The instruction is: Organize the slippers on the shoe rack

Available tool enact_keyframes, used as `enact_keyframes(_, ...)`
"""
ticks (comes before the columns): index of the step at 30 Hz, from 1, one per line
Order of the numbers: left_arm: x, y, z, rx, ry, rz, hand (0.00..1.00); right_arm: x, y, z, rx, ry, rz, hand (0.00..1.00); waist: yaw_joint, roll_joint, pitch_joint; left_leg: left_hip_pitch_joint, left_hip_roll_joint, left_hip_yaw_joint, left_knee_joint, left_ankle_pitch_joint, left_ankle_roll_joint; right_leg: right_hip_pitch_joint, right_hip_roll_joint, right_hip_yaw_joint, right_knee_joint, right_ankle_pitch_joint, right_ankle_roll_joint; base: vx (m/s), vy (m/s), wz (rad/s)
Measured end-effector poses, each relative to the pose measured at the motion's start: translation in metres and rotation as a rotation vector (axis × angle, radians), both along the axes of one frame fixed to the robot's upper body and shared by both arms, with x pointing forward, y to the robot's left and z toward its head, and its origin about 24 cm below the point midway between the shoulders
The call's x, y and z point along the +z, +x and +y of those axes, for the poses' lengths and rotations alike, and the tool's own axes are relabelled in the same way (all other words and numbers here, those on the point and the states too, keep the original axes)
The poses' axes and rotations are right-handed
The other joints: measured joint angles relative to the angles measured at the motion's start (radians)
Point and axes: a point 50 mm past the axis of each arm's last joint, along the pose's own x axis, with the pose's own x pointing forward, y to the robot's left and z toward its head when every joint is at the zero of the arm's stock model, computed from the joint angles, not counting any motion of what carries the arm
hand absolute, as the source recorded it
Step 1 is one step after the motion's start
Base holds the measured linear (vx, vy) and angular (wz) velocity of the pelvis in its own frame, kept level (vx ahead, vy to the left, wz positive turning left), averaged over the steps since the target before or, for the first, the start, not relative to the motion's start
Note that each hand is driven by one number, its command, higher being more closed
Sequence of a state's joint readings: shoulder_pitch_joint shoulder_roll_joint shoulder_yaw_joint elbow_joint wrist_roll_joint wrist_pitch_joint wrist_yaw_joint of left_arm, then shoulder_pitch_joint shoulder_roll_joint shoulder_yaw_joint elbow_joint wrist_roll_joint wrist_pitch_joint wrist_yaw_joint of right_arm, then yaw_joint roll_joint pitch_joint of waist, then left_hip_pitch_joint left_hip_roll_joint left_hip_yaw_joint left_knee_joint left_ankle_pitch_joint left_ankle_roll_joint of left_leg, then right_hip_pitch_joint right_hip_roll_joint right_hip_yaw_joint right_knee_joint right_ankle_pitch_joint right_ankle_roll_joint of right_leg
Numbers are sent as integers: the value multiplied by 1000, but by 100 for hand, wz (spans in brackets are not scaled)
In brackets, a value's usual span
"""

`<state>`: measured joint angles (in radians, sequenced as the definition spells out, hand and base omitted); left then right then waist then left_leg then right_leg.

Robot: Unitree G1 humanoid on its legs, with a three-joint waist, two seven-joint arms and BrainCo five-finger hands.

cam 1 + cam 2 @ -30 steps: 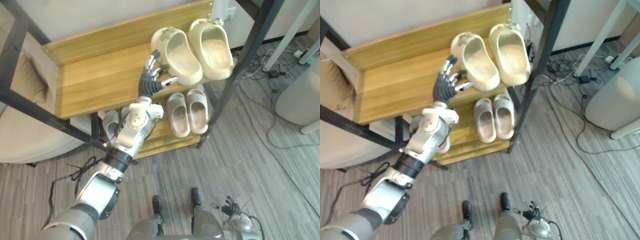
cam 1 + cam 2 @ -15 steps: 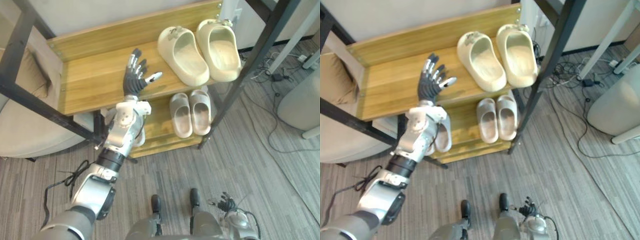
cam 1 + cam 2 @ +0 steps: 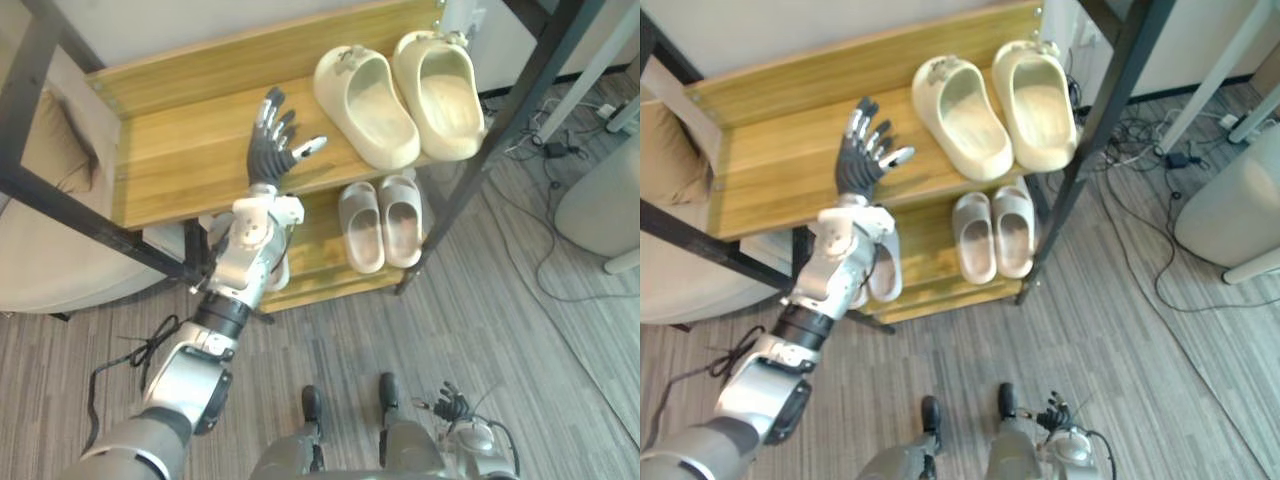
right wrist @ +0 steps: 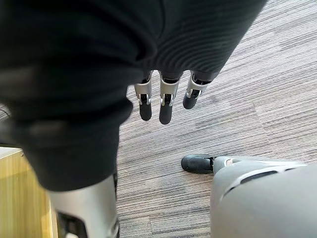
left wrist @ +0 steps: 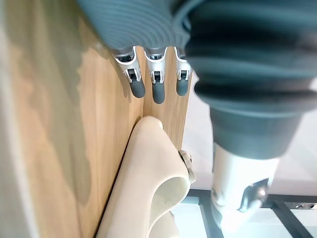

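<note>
L hand (image 3: 270, 152) was spread open, empty, over shoe rack (image 3: 170, 160) top shelf, just beside cream slippers (image 3: 372, 105); R hand (image 4: 166, 105) hung relaxed, empty

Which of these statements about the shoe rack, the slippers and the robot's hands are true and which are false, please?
1. The large cream slippers sit side by side on the upper shelf. True.
2. The left hand is curled round one of the cream slippers. False: its fingers are spread open over the upper shelf, beside the slippers and apart from them, holding nothing.
3. A smaller pair of slippers lies on the lower shelf, below the cream pair. True.
4. The right hand carries a slipper. False: it hangs low over the floor with relaxed fingers, empty.
</note>
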<state>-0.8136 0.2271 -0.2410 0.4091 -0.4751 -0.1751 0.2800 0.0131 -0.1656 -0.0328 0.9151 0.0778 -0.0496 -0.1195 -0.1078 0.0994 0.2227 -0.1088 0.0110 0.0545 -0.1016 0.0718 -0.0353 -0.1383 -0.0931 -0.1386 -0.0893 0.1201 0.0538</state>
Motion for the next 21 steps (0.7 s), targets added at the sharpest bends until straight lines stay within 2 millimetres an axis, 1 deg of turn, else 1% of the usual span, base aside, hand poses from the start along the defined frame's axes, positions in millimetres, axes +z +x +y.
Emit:
enact_keyframes(6,18,5,-10,-19,32,-28,0,1,1,0,-3,0,-8,0,-4,-1,0,-19,-2,21,0,-2,-1,-32,-1,34,0,6,0,35,2,-12)
enact_keyframes(9,22,8,-7,-7,45,-32,0,2,3,1,-2,2,-17,0,-11,-1,1,-21,-3,28,0,-2,-1,-39,-1,43,0,9,1,17,6,-10)
enact_keyframes(16,23,10,-2,9,56,-32,0,3,5,2,-2,5,-27,0,-15,-1,1,-21,-5,45,0,-2,0,-48,-2,60,0,15,2,-1,4,-7)
enact_keyframes(21,28,13,-2,6,47,-29,0,3,5,2,-2,6,-28,0,-21,-1,1,-28,-6,45,0,-1,1,-56,-2,62,0,17,2,1,1,-1)
